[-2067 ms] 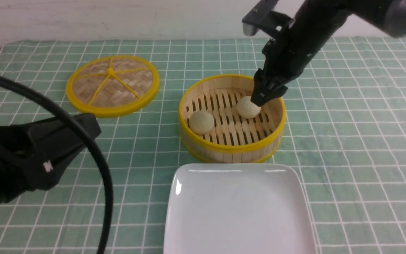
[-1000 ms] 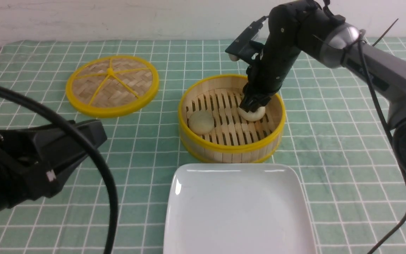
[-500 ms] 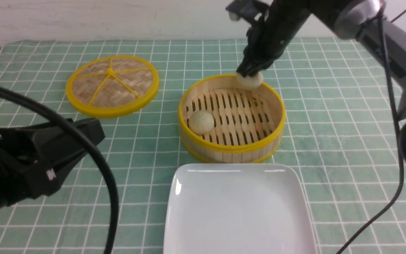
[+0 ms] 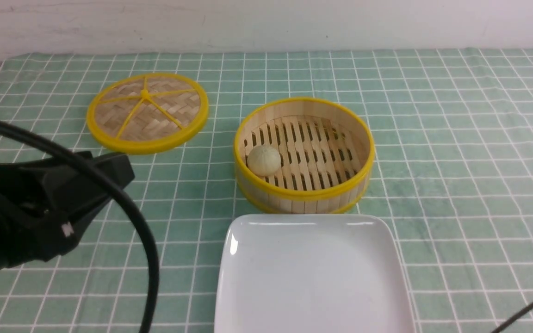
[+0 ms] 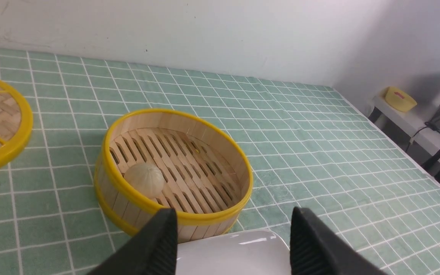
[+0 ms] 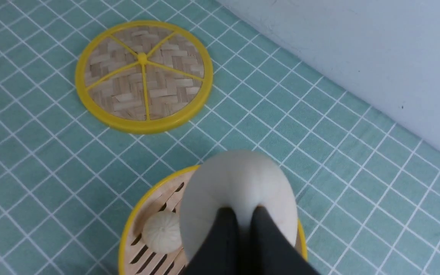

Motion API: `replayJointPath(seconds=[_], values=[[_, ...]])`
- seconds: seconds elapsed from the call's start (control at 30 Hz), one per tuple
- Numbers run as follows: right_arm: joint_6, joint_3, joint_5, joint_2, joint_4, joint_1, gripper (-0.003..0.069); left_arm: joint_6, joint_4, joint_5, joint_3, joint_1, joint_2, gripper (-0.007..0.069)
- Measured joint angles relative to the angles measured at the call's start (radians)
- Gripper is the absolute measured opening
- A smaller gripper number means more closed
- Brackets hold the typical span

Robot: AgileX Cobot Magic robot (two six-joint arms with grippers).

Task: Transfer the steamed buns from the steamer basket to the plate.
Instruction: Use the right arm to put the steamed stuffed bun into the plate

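Observation:
The steamer basket [image 4: 304, 194] stands mid-table with one steamed bun [image 4: 263, 160] on its slatted floor at the left side. The white plate [image 4: 312, 277] lies bare just in front of it. My right gripper [image 6: 244, 214] is out of the front view; in the right wrist view it is shut on the other steamed bun [image 6: 239, 179], high above the basket's rim [image 6: 127, 236]. My left gripper [image 5: 233, 212] stands open and holds nothing, well above the table at the near left, pointing at the basket's wall [image 5: 120, 202] and the plate's corner [image 5: 239, 252].
The woven yellow-rimmed lid [image 4: 147, 111] lies flat at the back left. The left arm's body and a black cable [image 4: 127, 217] fill the near left of the front view. A green checked cloth covers the table; a white wall runs behind it.
My right gripper shut on the right-hand bun in the basket, then lifted it up and out of the front view. The left arm has barely moved.

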Motion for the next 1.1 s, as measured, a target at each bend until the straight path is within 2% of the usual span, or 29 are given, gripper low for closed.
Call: replayJointPath(seconds=[0.17, 0.27, 0.3, 0.37, 0.47, 0.6, 0.63, 0.77, 1.1], values=[[0.028, 0.206, 0.000, -0.159, 0.007, 0.000, 0.0021, 0.014, 0.000, -0.001, 0.000, 0.000, 0.000, 0.0416], [0.022, 0.447, 0.000, -0.264, 0.061, 0.000, 0.0021, 0.029, 0.000, 0.003, 0.000, 0.000, 0.000, 0.0416], [0.019, 0.462, 0.000, -0.268, 0.065, 0.000, 0.0021, 0.031, 0.000, 0.003, 0.000, 0.000, 0.000, 0.0416], [-0.034, 0.668, -0.001, -0.291, 0.116, 0.000, 0.0021, 0.042, -0.002, 0.003, 0.000, 0.000, 0.000, 0.0416], [-0.090, 0.852, -0.017, -0.279, 0.142, 0.000, 0.0021, 0.048, -0.003, 0.003, 0.000, 0.000, 0.000, 0.0416], [-0.153, 1.021, -0.109, -0.248, 0.158, 0.000, 0.0021, 0.050, -0.003, 0.003, 0.000, 0.000, 0.000, 0.0416], [-0.192, 1.083, -0.179, -0.228, 0.161, 0.000, 0.0021, 0.050, -0.004, 0.003, 0.000, 0.000, 0.000, 0.0416], [-0.260, 1.165, -0.293, -0.169, 0.180, 0.000, 0.0021, 0.050, -0.005, 0.003, 0.000, 0.000, 0.000, 0.0416], [-0.326, 1.175, -0.364, -0.068, 0.215, 0.000, 0.0021, 0.050, -0.006, 0.003, 0.000, 0.000, 0.000, 0.0416]])
